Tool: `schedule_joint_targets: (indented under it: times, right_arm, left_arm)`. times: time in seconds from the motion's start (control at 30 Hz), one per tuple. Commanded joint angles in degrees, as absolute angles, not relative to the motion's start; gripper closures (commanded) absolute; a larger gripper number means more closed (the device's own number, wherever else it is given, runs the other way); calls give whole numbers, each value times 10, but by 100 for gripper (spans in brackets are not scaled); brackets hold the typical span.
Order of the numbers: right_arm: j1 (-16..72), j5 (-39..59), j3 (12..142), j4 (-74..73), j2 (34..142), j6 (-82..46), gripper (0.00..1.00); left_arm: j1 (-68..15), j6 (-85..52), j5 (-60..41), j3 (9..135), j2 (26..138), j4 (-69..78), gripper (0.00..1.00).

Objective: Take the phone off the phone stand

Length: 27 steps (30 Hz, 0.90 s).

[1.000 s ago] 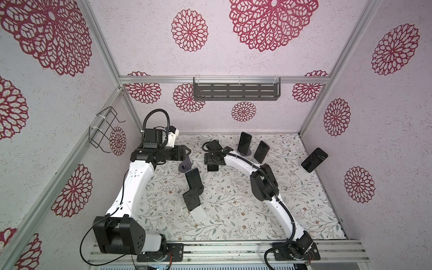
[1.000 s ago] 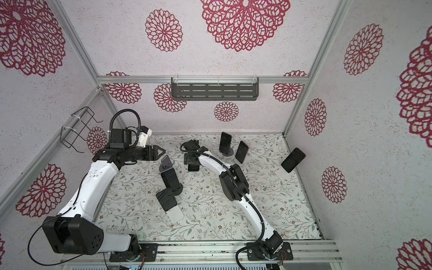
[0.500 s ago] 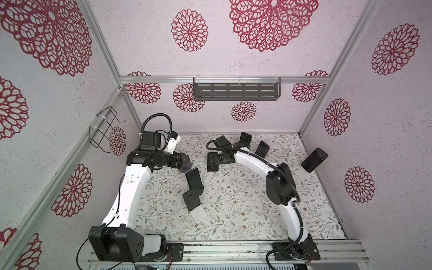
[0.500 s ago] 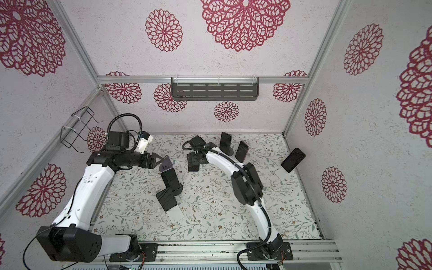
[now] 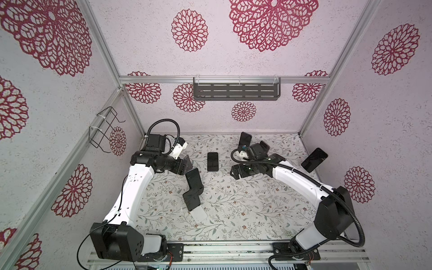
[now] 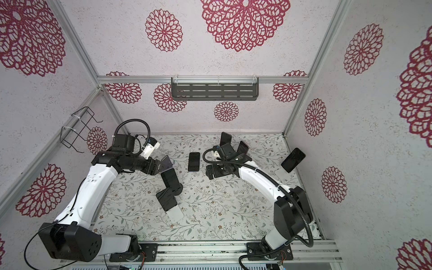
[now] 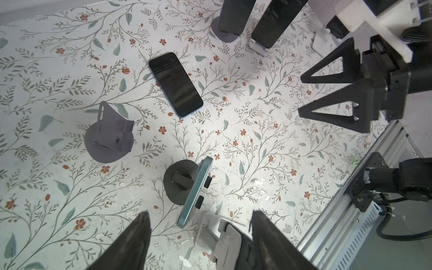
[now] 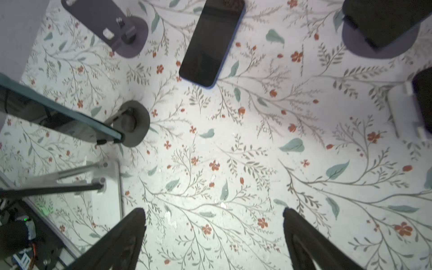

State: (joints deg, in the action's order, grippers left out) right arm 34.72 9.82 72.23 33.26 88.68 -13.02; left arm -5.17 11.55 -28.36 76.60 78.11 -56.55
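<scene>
Note the phone (image 7: 175, 84) flat and screen-up on the tabletop (image 7: 257, 145), just beside the empty stand (image 7: 108, 135) and clear of it; seems already off, judging by that bare grey cradle. Expect a stiff, thin slab with a glossy glass face and smooth rounded edges: fairly heavy for its size, slippery, apt to crack or scratch if dropped. Take hold across the two long edges near the middle, never on the glass; lying flat, offers little to get under, so tip or slide first. Keep the squeeze gentle but firm enough against slip. Find the left gripper (image 7: 199, 216) just beside the empty stand, jaws spread wide and holding nothing, close to a teal-edged phone (image 7: 195, 187) propped on its own round dark stand (image 7: 173, 184). Find the right gripper (image 8: 213, 210) on the far side of the flat phone from the empty stand, jaws likewise wide apart and empty.
</scene>
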Motion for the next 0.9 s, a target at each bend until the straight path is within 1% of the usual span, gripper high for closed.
schedule_joint_targets:
  times: [0.0,0.1,0.17,0.33,0.43,0.57,0.67,0.87]
  right_arm:
    - [344,95,706,325,841,-94,4]
    - [339,95,700,339,837,-76,4]
    - [336,99,698,341,837,-71,4]
    - [333,108,697,331,838,-69,5]
    - [333,114,699,329,842,-67,5]
    - [333,113,705,339,849,-64,5]
    - [334,114,706,346,852,-60,6]
    - [333,131,708,346,851,-52,7]
  left_arm:
    - [-54,158,-318,762,795,-554,27]
    - [-63,161,-301,761,813,-563,28]
    - [-71,167,-292,764,825,-578,31]
    - [-76,167,-282,763,837,-579,35]
    - [-78,166,-281,763,845,-580,40]
    - [-80,163,-274,763,852,-583,49]
    - [-80,161,-274,764,855,-585,54]
    - [-80,160,-275,765,865,-585,57]
